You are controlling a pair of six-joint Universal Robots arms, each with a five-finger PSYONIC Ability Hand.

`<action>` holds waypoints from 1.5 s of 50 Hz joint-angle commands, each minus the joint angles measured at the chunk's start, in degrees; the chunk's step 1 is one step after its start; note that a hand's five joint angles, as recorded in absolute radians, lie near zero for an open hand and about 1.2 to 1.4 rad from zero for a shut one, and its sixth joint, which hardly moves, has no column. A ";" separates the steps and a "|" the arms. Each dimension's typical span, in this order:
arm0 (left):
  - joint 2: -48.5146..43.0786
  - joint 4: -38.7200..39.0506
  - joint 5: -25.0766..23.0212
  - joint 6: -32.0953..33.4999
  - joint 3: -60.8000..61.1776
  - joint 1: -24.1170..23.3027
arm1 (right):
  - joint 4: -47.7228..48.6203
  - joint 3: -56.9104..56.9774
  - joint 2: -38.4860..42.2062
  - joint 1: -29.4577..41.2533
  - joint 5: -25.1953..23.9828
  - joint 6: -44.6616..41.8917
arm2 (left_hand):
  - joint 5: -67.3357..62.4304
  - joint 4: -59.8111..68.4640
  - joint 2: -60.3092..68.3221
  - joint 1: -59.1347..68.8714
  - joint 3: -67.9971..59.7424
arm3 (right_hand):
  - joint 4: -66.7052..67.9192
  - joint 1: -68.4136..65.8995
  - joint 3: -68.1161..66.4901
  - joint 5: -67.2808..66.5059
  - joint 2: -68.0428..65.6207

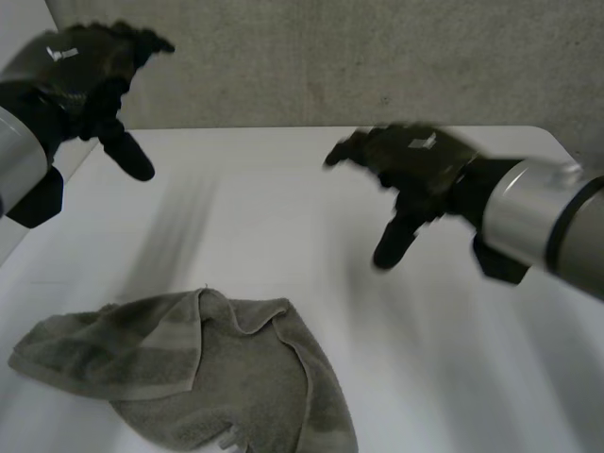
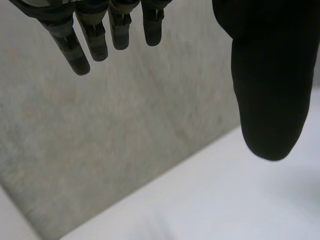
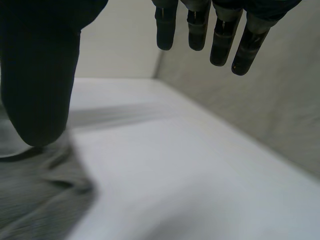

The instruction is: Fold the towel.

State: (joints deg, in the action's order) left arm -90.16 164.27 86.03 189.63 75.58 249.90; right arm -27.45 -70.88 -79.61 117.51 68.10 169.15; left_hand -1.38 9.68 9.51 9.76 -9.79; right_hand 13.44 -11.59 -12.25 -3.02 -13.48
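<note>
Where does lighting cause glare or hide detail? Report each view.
Head view: table evenly lit, no glare; towel folds show plainly. Left wrist view: left hand a flat black shape against the pale wall. Right wrist view: right hand equally dark; towel by its thumb dimmer than the table.

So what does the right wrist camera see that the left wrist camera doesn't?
Right wrist view: the grey towel, rumpled on the white table by the thumb of the right hand, whose fingers are straight and hold nothing. Left wrist view: the left hand, likewise open and empty, with a broad stretch of grey wall beyond its fingertips. Both: the table's white top meeting that wall, and an open hand above it.
</note>
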 commanded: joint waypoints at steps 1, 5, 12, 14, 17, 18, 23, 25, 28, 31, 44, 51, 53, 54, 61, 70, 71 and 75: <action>-9.07 -0.27 -2.18 7.16 0.45 4.90 | -0.85 0.30 9.13 4.22 -2.09 3.21 | -0.51 2.22 2.38 2.13 -2.11 | -3.44 1.59 2.25 3.02 3.48; -13.12 -0.53 -3.59 6.28 2.55 4.72 | 4.23 0.13 15.52 7.10 0.89 8.45 | -1.19 2.89 3.06 2.81 -2.78 | -3.44 1.59 2.25 3.02 3.48; -20.92 2.18 -4.12 1.02 7.47 3.32 | 10.84 -2.60 19.67 9.14 5.03 16.65 | -2.02 3.73 3.89 3.64 -3.62 | -3.44 1.59 2.25 3.02 3.48; -22.59 3.50 -4.12 0.14 7.65 2.62 | 11.63 -3.65 19.85 9.31 6.08 15.52 | -4.36 6.06 6.23 5.98 -5.95 | -3.44 1.59 2.25 3.02 3.48; -25.85 6.14 -3.77 -1.01 7.74 1.65 | 11.63 -4.18 19.67 9.40 6.52 14.37 | -10.91 12.61 12.78 12.53 -12.50 | -3.44 1.59 2.25 3.02 3.48; -25.86 6.15 -3.77 -1.01 7.74 1.64 | 11.55 -4.70 19.32 9.40 6.78 13.06 | -10.94 12.65 12.81 12.56 -12.54 | -3.44 1.59 2.25 3.02 3.48; -28.93 9.22 -3.41 -1.28 7.74 0.59 | 11.63 -7.08 17.21 8.70 7.05 10.06 | -20.86 22.56 22.73 22.47 -22.45 | -3.44 1.59 2.25 3.02 3.48; -29.37 9.49 -3.41 -1.28 7.74 0.07 | 11.72 -8.05 16.42 8.70 6.96 9.36 | -21.03 22.74 22.90 22.65 -22.63 | -3.44 1.59 2.25 3.02 3.48; -30.08 9.84 -3.33 -1.02 7.74 -0.38 | 11.81 -9.72 15.45 8.61 6.96 8.13 | -21.04 22.74 22.91 22.65 -22.63 | -3.44 1.59 2.25 3.02 3.48; -30.95 9.84 -3.15 -0.84 7.83 -0.73 | 11.72 -10.68 15.28 8.61 6.96 7.51 | -21.20 22.91 23.07 22.82 -22.80 | -3.44 1.59 2.25 3.02 3.48; -30.34 9.66 0.80 -0.31 8.97 -1.87 | 12.07 -12.27 15.10 8.52 8.02 7.34 | -67.97 69.67 69.84 69.58 -69.56 | -3.44 1.59 2.25 3.02 3.48; -23.76 9.23 4.32 2.66 8.71 -3.28 | 13.04 -11.74 14.75 7.29 8.11 7.43 | -68.62 70.32 70.49 70.24 -70.21 | -3.44 1.59 2.25 3.02 3.48; -22.18 9.31 4.41 4.24 8.45 -3.28 | 13.57 -11.48 14.49 7.03 8.11 7.51 | -68.62 70.32 70.49 70.24 -70.21 | -3.44 1.59 2.25 3.02 3.48; -22.17 9.31 4.41 4.26 8.44 -3.28 | 14.18 -11.13 14.49 6.77 8.19 7.86 | -68.62 70.32 70.49 70.24 -70.21 | -3.44 1.59 2.25 3.02 3.48; -12.69 9.58 4.14 7.86 6.16 -3.45 | 15.06 -7.18 17.02 7.12 11.79 16.09 | -68.62 70.32 70.49 70.24 -70.21 | -3.44 1.59 2.25 3.02 3.48; -3.72 9.49 4.50 8.04 8.79 -8.28 | 15.15 -3.48 23.10 10.37 12.24 32.74 | -68.62 70.32 70.49 70.24 -70.21 | -3.44 1.59 2.25 3.02 3.48; -3.71 9.49 4.50 8.04 8.80 -8.29 | 15.15 -2.69 24.41 11.50 12.24 34.30 | -68.62 70.32 70.49 70.24 -70.21 | -3.44 1.59 2.25 3.02 3.48; -1.17 9.84 4.15 8.21 10.90 -8.46 | 14.27 0.82 28.98 14.40 12.24 35.81 | -68.62 70.32 70.49 70.24 -70.21 | -3.44 1.59 2.25 3.02 3.48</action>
State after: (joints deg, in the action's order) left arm -94.67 173.82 90.43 197.73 83.80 242.47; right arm -12.34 -74.03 -56.43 127.90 80.36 200.89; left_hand -58.94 69.72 69.71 67.42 -69.63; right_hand 13.44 -11.59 -12.25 -3.02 -13.48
